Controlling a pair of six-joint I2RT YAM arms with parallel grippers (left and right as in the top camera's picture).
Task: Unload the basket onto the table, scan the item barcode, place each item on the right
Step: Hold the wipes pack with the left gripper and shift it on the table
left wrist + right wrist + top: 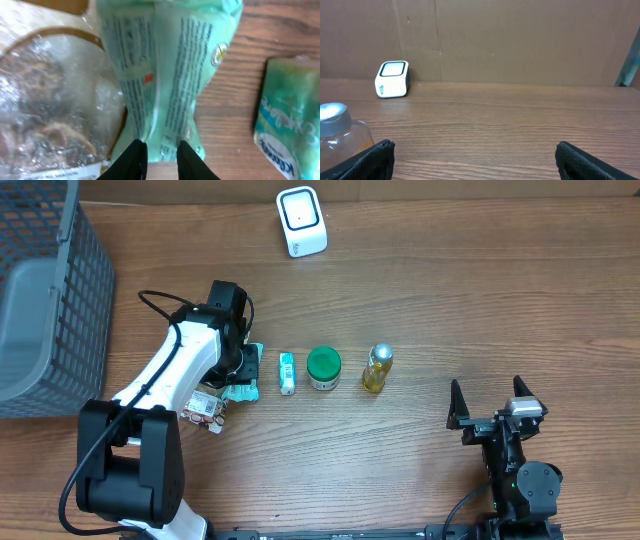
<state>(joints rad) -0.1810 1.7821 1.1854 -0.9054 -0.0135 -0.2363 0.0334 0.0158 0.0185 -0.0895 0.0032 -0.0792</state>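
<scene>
The left gripper (pixel 160 152) has its fingers part open just above the green packet (pixel 170 75), which sits low on the table (pixel 420 300), well short of the scanner (pixel 302 222) and to its left. The right gripper (pixel 488 394) waits far from the scanner, fingers wide apart. The grasp is still to be made; lifting, carrying and showing the barcode remain.
</scene>
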